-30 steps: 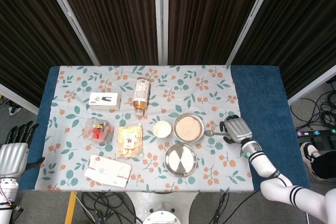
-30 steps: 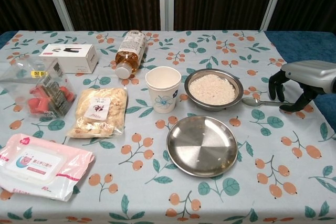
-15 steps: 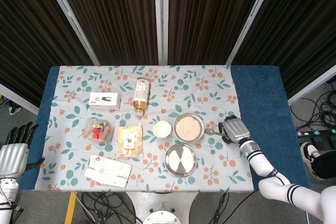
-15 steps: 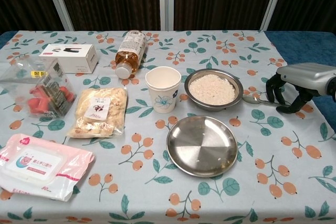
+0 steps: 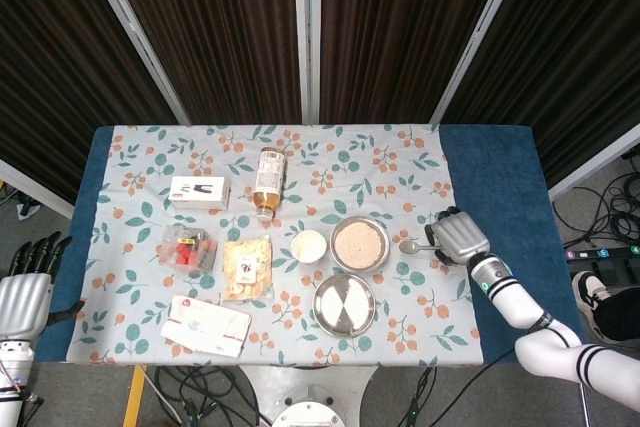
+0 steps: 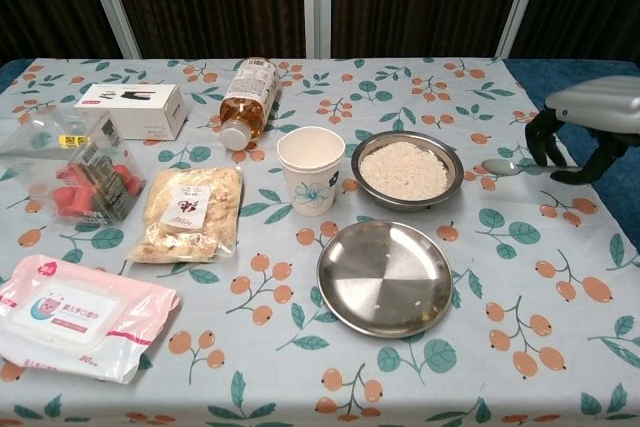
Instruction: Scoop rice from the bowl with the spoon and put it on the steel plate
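Gripping the spoon [image 6: 503,167] near the tabletop's right edge, the right hand [image 6: 585,127] has scooped nothing: bowl [image 6: 407,171] full, steel plate [image 6: 385,278] bare.

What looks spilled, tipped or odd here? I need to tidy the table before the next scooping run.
Only the bottle stands out: it lies on its side behind the paper cup, cap toward the camera. No rice shows on the cloth around the rice bowl, and the steel plate sits flat.
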Action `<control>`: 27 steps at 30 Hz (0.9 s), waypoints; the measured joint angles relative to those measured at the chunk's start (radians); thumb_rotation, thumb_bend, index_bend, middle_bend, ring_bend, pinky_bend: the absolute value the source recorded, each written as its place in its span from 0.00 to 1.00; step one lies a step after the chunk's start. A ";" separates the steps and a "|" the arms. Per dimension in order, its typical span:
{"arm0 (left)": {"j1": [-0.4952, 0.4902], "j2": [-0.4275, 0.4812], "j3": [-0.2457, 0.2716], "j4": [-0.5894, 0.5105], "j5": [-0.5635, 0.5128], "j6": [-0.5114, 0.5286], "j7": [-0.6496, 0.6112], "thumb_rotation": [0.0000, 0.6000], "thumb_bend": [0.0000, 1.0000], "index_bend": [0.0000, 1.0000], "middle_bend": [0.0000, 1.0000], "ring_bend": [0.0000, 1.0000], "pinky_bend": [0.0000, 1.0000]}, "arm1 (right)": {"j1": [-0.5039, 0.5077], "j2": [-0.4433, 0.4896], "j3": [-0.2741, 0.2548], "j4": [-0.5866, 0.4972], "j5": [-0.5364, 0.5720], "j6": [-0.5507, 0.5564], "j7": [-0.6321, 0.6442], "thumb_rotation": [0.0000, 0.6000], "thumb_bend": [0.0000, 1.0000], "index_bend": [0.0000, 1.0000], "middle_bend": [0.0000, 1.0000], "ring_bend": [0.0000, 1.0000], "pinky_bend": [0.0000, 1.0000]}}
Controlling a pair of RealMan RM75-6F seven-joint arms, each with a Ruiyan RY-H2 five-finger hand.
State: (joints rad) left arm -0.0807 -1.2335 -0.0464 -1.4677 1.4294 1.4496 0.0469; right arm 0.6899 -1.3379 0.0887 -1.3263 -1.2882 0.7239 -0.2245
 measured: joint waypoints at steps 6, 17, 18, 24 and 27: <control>0.003 0.001 0.002 -0.002 0.008 0.009 -0.002 1.00 0.00 0.13 0.15 0.10 0.08 | 0.118 0.104 0.027 -0.094 0.036 -0.112 -0.122 1.00 0.31 0.59 0.57 0.26 0.19; 0.010 0.003 0.000 -0.003 0.008 0.020 -0.008 1.00 0.00 0.14 0.15 0.10 0.08 | 0.385 0.011 -0.002 -0.019 0.197 -0.317 -0.337 1.00 0.33 0.60 0.58 0.27 0.17; 0.010 0.002 0.000 -0.002 0.008 0.021 -0.010 1.00 0.00 0.14 0.15 0.10 0.08 | 0.408 -0.006 -0.017 -0.004 0.218 -0.324 -0.359 1.00 0.33 0.60 0.58 0.27 0.17; 0.012 -0.003 -0.001 0.009 0.008 0.022 -0.024 1.00 0.00 0.14 0.15 0.10 0.08 | 0.486 -0.067 -0.095 0.041 0.304 -0.317 -0.456 1.00 0.33 0.60 0.58 0.27 0.15; 0.013 -0.008 -0.001 0.018 0.007 0.021 -0.032 1.00 0.00 0.14 0.15 0.10 0.08 | 0.513 -0.089 -0.128 0.046 0.354 -0.291 -0.497 1.00 0.33 0.60 0.58 0.27 0.14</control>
State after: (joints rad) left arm -0.0679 -1.2410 -0.0475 -1.4500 1.4368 1.4704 0.0149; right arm 1.2033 -1.4271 -0.0389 -1.2806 -0.9346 0.4333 -0.7217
